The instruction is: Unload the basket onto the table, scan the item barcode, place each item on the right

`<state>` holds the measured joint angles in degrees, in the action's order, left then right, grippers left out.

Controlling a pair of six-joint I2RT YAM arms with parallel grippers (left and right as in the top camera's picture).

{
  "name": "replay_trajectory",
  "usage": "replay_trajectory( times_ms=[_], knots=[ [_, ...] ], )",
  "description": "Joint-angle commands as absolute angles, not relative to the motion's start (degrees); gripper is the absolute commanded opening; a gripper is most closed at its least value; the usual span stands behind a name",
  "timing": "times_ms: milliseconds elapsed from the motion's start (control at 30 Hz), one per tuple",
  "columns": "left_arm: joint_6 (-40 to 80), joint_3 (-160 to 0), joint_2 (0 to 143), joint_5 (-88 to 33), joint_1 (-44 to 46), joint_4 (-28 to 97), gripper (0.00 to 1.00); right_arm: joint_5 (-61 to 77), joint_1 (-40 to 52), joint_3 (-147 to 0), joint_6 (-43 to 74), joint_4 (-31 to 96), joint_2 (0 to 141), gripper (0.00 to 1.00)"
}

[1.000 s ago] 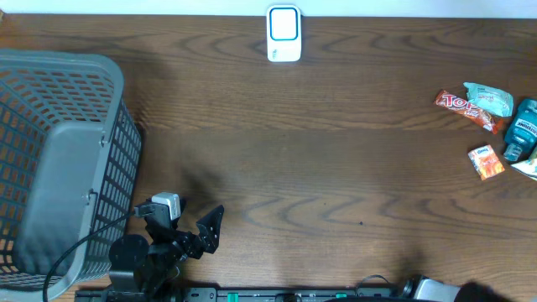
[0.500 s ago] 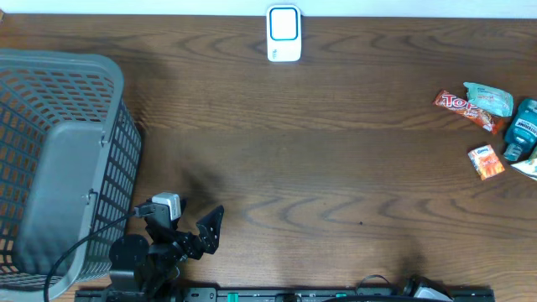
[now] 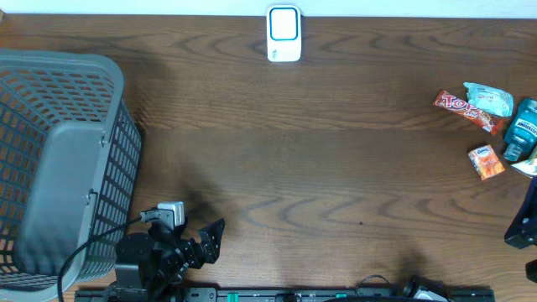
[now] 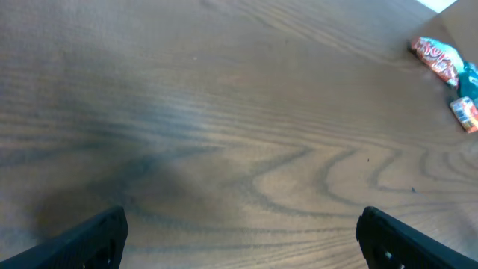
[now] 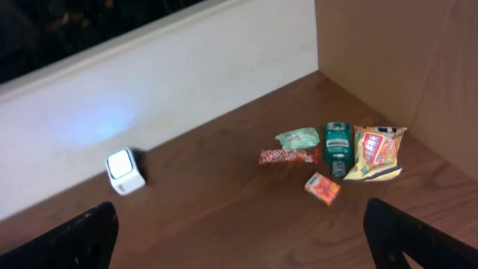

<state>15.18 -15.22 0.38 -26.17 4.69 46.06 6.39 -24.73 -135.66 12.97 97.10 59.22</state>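
Note:
The scanner [image 3: 284,33], a small white box with a blue face, stands at the table's far edge and shows in the right wrist view as the scanner [image 5: 124,172]. The items lie in a group at the right: a red candy bar [image 3: 460,107], a pale teal packet [image 3: 488,98], a teal bottle [image 3: 522,127], an orange box [image 3: 486,161] and a yellow bag [image 5: 377,149]. No barcode can be made out. My right gripper [image 3: 524,242] is open at the right edge, in front of the items, and its own camera shows the gripper [image 5: 243,239] empty. My left gripper [image 3: 201,243] is open and empty at the front left.
A large grey mesh basket [image 3: 59,159] fills the left side, right beside the left arm. In the left wrist view the left gripper [image 4: 243,239] has only bare wood ahead, with the candy bar [image 4: 437,58] and orange box [image 4: 464,113] far off. A light wall [image 5: 149,97] backs the table.
My right gripper has come into the overhead view at the right edge. The left arm has shifted slightly toward the front edge. The items and scanner have not moved.

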Motion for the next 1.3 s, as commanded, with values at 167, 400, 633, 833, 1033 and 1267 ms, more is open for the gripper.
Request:
replay_trajectory(
  times_ms=[167, 400, 633, 833, 1033, 1267],
  knots=[
    [15.27, -15.42, 0.23, -25.89, 4.51, 46.7, 0.98, 7.55, -23.77, -118.85, 8.49, 97.1, 50.24, 0.99],
    [15.27, -15.42, 0.23, -25.89, 4.51, 46.7, 0.98, 5.96, -14.94, -89.52, 8.8, 78.39, 30.94, 0.99],
    [15.27, -15.42, 0.23, -25.89, 4.51, 46.7, 0.98, 6.15, -7.38, -59.64, 9.8, 50.11, 16.91, 0.99],
    [15.27, -15.42, 0.23, -25.89, 4.51, 46.7, 0.98, 8.1, -7.03, -32.82, 9.78, 22.35, 9.26, 0.99],
    [15.27, -15.42, 0.23, -25.89, 4.51, 46.7, 0.98, 8.71, -5.63, -13.65, 9.76, 3.29, 1.17, 0.99],
    [15.27, -15.42, 0.23, -25.89, 4.51, 46.7, 0.98, 6.46, -4.4, -2.39, 9.17, -5.37, 0.3, 0.99]
  ],
)
